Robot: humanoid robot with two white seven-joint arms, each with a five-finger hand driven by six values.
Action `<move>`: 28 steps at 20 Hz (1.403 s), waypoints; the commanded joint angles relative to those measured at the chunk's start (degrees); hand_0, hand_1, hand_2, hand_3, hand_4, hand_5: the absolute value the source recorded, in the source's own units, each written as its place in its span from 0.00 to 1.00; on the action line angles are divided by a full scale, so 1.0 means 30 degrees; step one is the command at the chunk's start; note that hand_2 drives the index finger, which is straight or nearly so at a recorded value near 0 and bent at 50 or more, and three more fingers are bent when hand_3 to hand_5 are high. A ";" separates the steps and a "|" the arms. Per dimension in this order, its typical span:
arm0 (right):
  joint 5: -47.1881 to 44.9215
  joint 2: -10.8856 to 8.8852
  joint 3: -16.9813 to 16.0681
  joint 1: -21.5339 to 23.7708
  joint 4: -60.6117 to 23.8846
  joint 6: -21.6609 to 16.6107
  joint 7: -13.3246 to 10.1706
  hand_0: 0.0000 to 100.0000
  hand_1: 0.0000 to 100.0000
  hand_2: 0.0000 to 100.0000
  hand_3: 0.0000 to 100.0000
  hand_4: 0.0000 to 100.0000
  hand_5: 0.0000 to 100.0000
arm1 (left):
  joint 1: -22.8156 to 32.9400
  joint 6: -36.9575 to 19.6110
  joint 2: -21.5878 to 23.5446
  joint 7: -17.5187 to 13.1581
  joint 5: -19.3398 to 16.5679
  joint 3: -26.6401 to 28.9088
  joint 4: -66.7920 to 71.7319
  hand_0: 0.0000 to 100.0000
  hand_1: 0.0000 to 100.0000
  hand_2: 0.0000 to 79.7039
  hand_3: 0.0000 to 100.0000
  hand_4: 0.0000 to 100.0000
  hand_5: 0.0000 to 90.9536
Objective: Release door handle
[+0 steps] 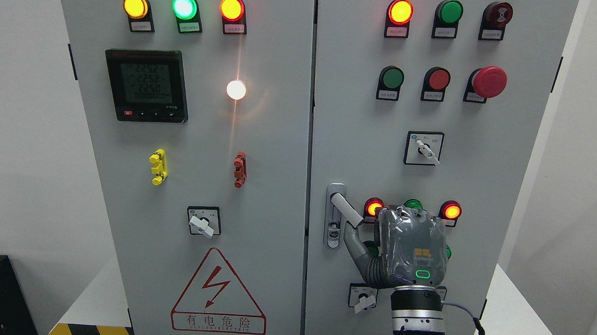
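Observation:
The door handle is a white lever on a grey lock plate at the left edge of the right cabinet door, swung out and pointing down to the right. My right hand comes up from the bottom edge and hovers just right of the handle, its back toward the camera. Its thumb is stretched up-left and ends right under the lever's tip. The other fingers are hidden behind the palm, and a lit red lamp shows in the gap between lever and palm. The hand does not wrap the lever. No left arm shows.
The hand partly covers a row of lamps, including a red one and a green one. A rotary switch sits just below left of the wrist, another one above. A red emergency button juts out higher up. The left door carries a meter.

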 commanded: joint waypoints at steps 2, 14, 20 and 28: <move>-0.0008 0.0001 -0.0272 0.0003 -0.0051 -0.0042 0.0004 0.46 0.37 0.95 1.00 1.00 1.00 | -0.0527 0.0004 0.0000 0.0003 -0.0003 0.0000 0.0557 0.12 0.56 0.00 0.00 0.00 0.00; -0.0008 0.0001 -0.0302 -0.0026 -0.0168 -0.0100 0.0004 0.46 0.37 0.95 1.00 1.00 1.00 | -0.0498 0.0004 0.0000 0.0003 -0.0003 0.0000 0.0557 0.12 0.56 0.00 0.00 0.00 0.00; -0.0008 -0.0028 -0.0302 -0.0114 -0.0139 -0.0100 0.0004 0.47 0.36 0.95 1.00 1.00 1.00 | -0.0498 0.0004 0.0000 0.0003 -0.0003 0.0000 0.0557 0.12 0.56 0.00 0.00 0.00 0.00; -0.0008 -0.0028 -0.0448 -0.0143 -0.0168 -0.0100 0.0033 0.47 0.36 0.94 1.00 1.00 1.00 | -0.0498 0.0004 0.0000 0.0003 -0.0003 0.0000 0.0557 0.12 0.56 0.00 0.00 0.00 0.00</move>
